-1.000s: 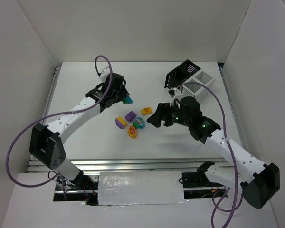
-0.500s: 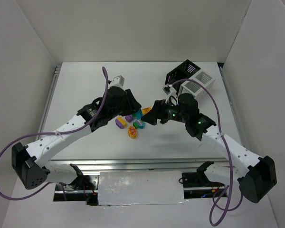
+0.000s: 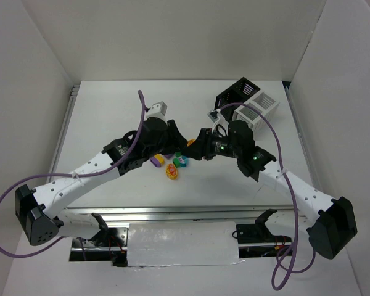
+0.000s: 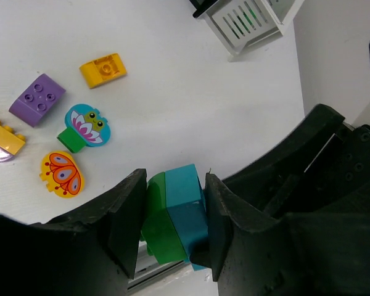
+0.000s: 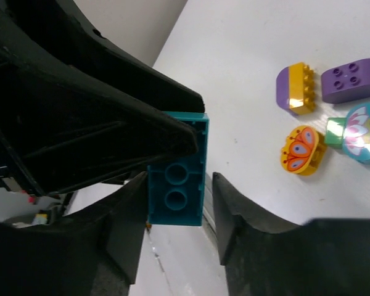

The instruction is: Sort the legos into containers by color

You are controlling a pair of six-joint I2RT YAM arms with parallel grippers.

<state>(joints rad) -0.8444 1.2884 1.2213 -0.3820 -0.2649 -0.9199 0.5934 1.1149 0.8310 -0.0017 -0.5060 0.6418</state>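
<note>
My left gripper [image 4: 172, 216] is shut on a joined pair of legos held above the table, a teal brick [image 4: 184, 197] stuck to a green brick [image 4: 157, 216]. My right gripper [image 5: 179, 203] meets it tip to tip at the table's middle [image 3: 194, 147], with its jaws closed round the teal brick [image 5: 176, 191] from the other end. Loose legos lie below: an orange one [image 4: 103, 69], a purple one [image 4: 37, 98], a flower-print oval [image 4: 86, 126], a butterfly oval [image 4: 61, 174] and a yellow-purple one [image 5: 294, 89]. The black container [image 3: 234, 95] and white container [image 3: 256, 111] stand at the back right.
White walls close in the table on three sides. A metal rail [image 3: 172, 213] runs along the near edge by the arm bases. Purple cables [image 3: 277, 132] loop off both arms. The two arms cross the middle of the table above the loose bricks.
My left arm has swung from the back left toward the centre, carrying its bricks. The right gripper has moved in to meet it and closed its jaws round the teal brick.
</note>
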